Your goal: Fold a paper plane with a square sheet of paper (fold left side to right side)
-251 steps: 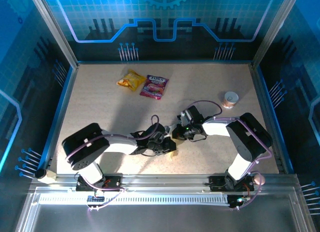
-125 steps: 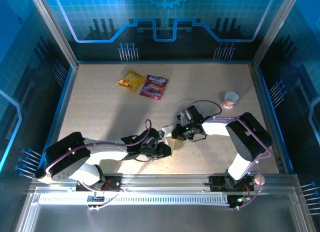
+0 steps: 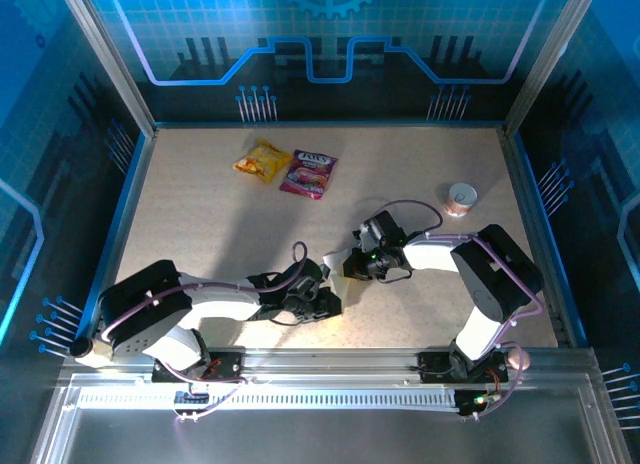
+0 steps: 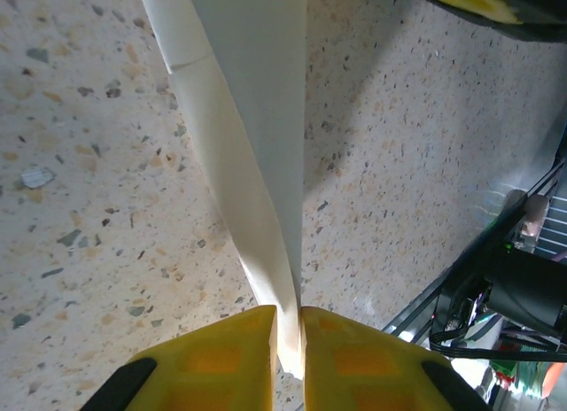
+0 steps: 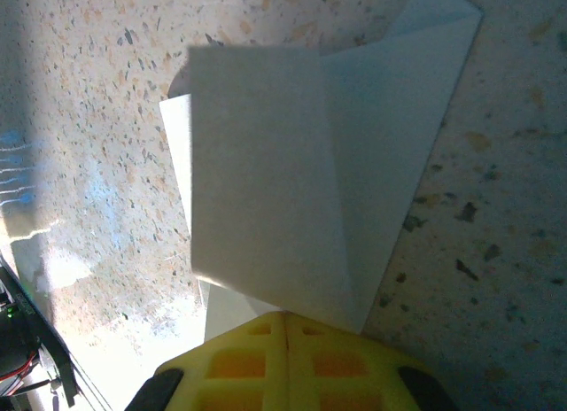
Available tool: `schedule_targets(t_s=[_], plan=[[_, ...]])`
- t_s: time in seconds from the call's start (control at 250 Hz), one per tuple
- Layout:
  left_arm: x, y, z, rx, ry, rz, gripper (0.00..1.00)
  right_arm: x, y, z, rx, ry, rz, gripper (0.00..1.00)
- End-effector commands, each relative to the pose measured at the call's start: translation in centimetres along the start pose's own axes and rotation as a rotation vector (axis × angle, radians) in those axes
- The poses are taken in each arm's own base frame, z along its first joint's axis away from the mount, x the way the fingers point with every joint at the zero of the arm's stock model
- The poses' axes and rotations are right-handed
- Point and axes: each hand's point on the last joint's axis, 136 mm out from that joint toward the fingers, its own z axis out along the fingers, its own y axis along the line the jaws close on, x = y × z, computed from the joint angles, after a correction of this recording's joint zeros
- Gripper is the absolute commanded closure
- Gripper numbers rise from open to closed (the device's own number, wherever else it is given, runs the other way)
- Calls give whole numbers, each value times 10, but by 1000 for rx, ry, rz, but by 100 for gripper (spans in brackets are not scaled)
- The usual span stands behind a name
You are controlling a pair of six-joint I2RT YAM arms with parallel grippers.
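Several folds done: the sheet of paper (image 5: 283, 181) is not a flat square now; it shows overlapping layers, a straight crease and a slanted corner flap.
Left to do: as I judge it, the narrow pointed dart is not yet formed, so more folds and some pressing of creases are needed.
Left gripper (image 4: 288, 340): its yellow fingers are partly open around a narrow end of the paper, which runs away from them over the tabletop (image 4: 89, 207).
Paper's place: mid-tabletop, nearer the near edge, between the two grippers.
Right gripper (image 5: 285, 345): its fingers are pressed together at the paper's edge; I cannot tell whether a layer is pinched between them.
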Motion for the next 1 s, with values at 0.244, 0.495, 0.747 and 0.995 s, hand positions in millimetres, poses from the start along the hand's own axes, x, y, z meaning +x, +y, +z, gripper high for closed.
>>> schedule_targets(t_s=[0.244, 0.495, 0.747, 0.995], plan=[[-3, -14, -11, 7, -19, 26, 82, 55, -61, 15, 236, 164, 103, 99], [-2, -17, -7, 13, -4, 30, 81, 55, -61, 15, 237, 163, 105, 99], [0, -16, -1, 15, 8, 28, 85, 55, -62, 15, 242, 163, 104, 99], [2, -15, 6, 17, 18, 22, 90, 56, -63, 16, 247, 169, 107, 99]])
